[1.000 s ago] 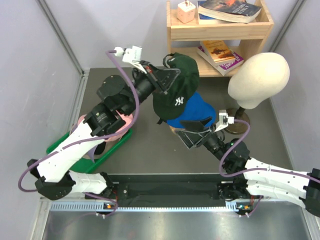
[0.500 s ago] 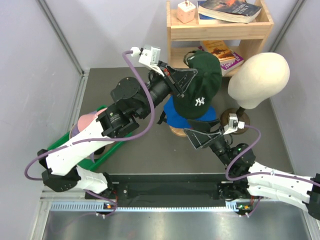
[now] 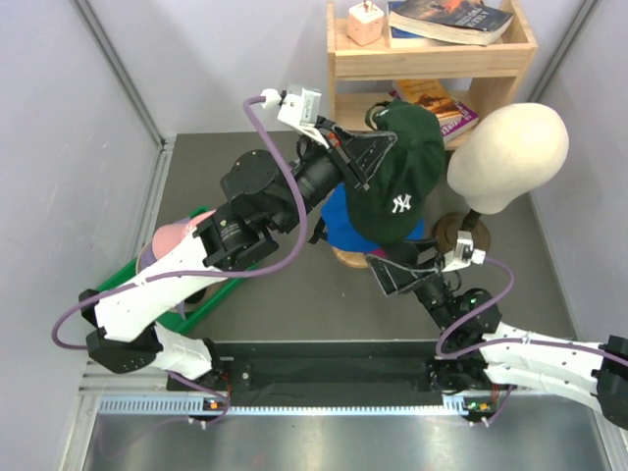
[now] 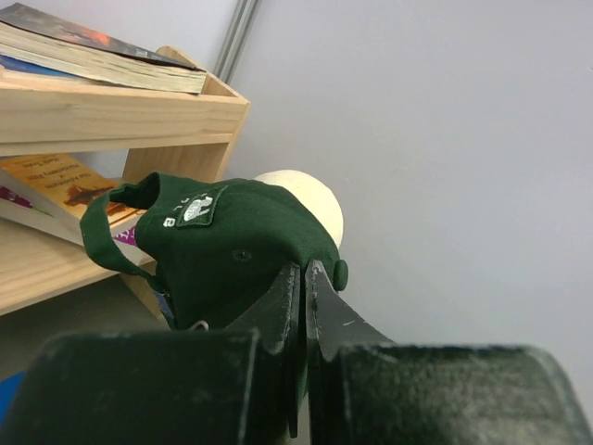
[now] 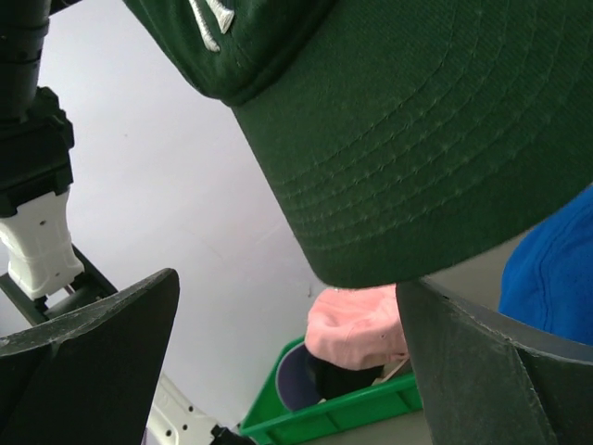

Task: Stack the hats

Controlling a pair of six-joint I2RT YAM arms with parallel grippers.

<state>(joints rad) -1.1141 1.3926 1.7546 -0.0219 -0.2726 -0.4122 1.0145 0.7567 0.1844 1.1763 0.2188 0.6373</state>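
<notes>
My left gripper (image 3: 365, 157) is shut on the crown edge of a dark green cap with a white logo (image 3: 402, 175) and holds it in the air, tilted, over a blue cap (image 3: 337, 222) that sits on a round wooden stand (image 3: 347, 258). In the left wrist view the jaws (image 4: 304, 271) pinch the green cap's fabric (image 4: 232, 246). My right gripper (image 3: 397, 267) is open and empty, just below the green cap's brim (image 5: 435, 139). Its view shows the blue cap (image 5: 554, 269) at right. A pale pink cap (image 3: 169, 235) lies in the green tray.
A green tray (image 3: 218, 296) with the pink cap and a darker one (image 5: 320, 375) lies at the left. A cream mannequin head (image 3: 510, 152) stands at the right. A wooden shelf (image 3: 432, 61) with books is at the back.
My left arm has carried the green cap to the right, from beside the blue cap to above it. My right gripper has shifted slightly right under the brim.
</notes>
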